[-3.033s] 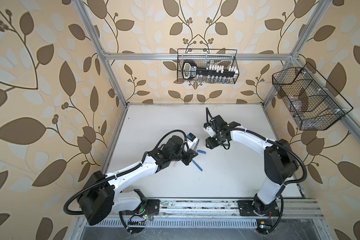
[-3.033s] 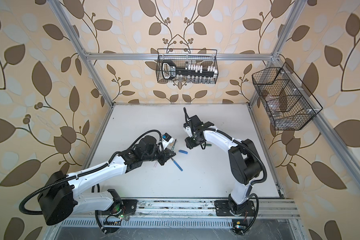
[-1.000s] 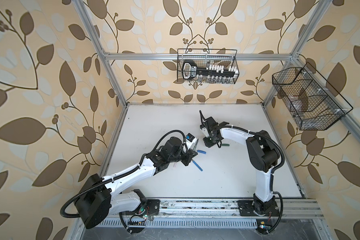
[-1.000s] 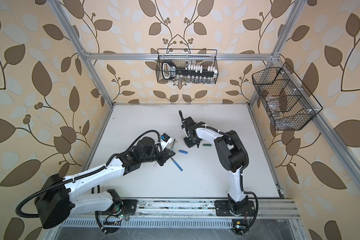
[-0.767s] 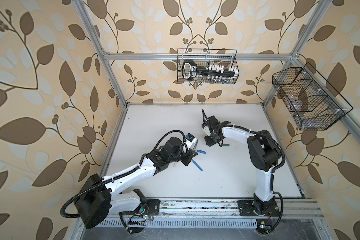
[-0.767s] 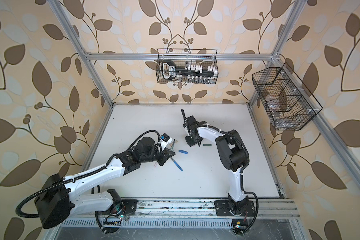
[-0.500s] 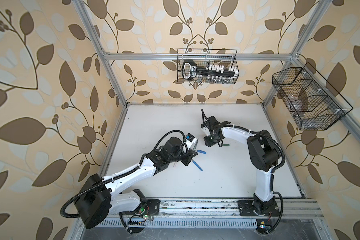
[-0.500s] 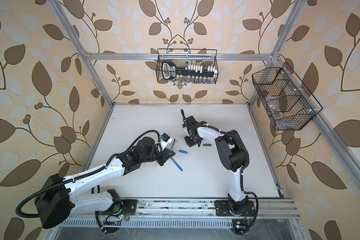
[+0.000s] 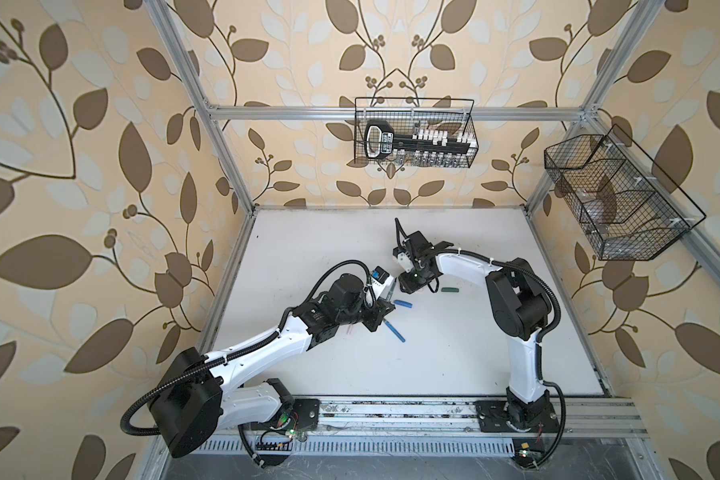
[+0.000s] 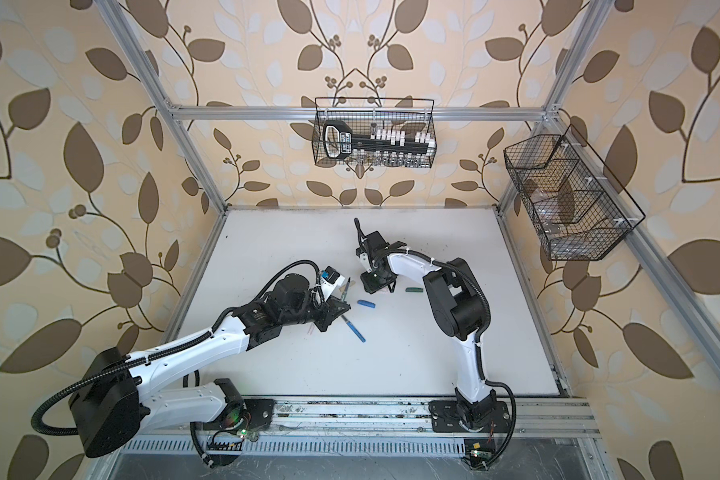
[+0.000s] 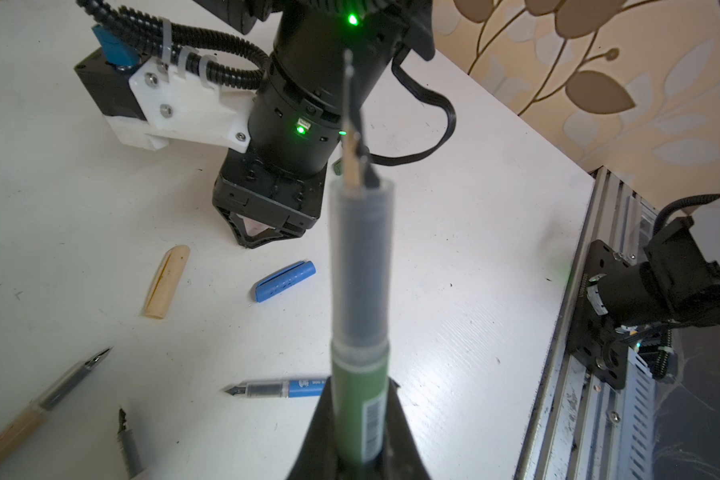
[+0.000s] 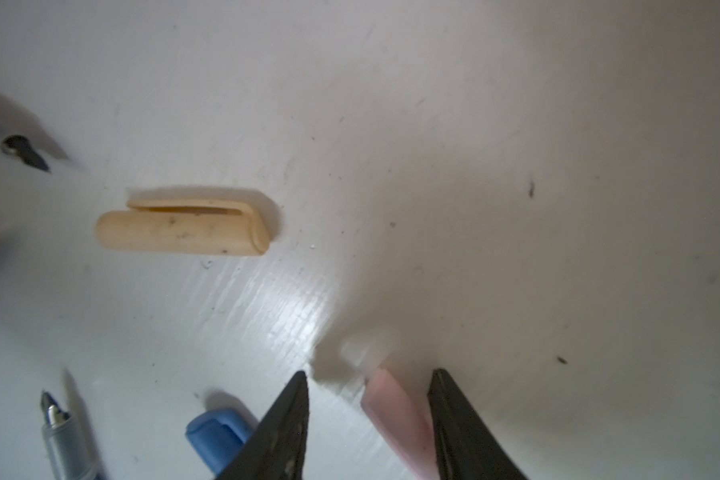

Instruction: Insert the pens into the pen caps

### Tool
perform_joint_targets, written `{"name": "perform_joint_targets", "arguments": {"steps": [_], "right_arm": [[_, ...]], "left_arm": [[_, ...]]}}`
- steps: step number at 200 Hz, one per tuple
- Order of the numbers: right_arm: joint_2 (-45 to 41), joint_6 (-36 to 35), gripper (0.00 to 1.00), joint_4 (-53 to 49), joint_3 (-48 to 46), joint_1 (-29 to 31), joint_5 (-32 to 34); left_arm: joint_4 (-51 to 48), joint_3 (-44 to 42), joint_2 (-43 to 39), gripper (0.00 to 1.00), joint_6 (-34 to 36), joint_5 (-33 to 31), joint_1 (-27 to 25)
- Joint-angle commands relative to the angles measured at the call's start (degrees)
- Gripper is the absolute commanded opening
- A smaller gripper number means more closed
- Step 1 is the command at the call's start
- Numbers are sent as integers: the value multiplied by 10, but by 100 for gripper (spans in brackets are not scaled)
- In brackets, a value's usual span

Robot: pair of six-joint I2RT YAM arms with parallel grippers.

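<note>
Bench (image 9: 433, 374): all items clustered mid-bench, well off every edge.

- Tan pen (image 11: 30, 411) + whitish pen (image 11: 129, 444): flat on bench close by L hand, both uncapped. Only partly in view.
- L hand (image 11: 358, 419): closed on green pen (image 11: 360, 291). Grip is on the rear barrel, nib end free and pointing toward the R arm. Pen is off the bench.
- Blue pen (image 9: 393, 331): flat, just front of L hand.
- Blue cap (image 9: 404, 304): flat, between the two hands.
- Tan cap (image 11: 167, 280): flat, near blue cap, clip slot visible.
- R hand (image 12: 371, 374): low at the bench, jaws apart astride pink cap (image 12: 395, 411). Cap lies against one jaw w/ clear gap to the other, so not gripped.
- Green cap (image 9: 449, 290): flat, alone, just right of R hand.

Handling (judgement):
- Caps are light, hard, smooth, round, so prob. roll or skid if pinched off-centre. Take across mid-length, leaving the mouth free.
- Pens are light and stiff. Nib is the fragile bit, so hold by barrel only.
- Green pen is up but R hand is at the pink cap. Green cap looks the proper partner.
</note>
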Motion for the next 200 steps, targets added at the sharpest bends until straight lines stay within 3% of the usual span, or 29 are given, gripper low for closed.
{"name": "perform_joint_targets", "arguments": {"steps": [1,81,130,200], "right_arm": [[1,-15,48,-16,-13,5,-23],[-76,-26,45,-33,-101,6,-28],[-139,1,48,-5,-137,9,33],[-117,7,49,2,-164,17,62]], "left_arm": [[9,-2,-16,0,3,-4,-6],[7,-5,-25,0,5,-9,-6],[6,-5,-24,0,6,-11,-6],[7,-6,-25,0,6,-11,-6]]}}
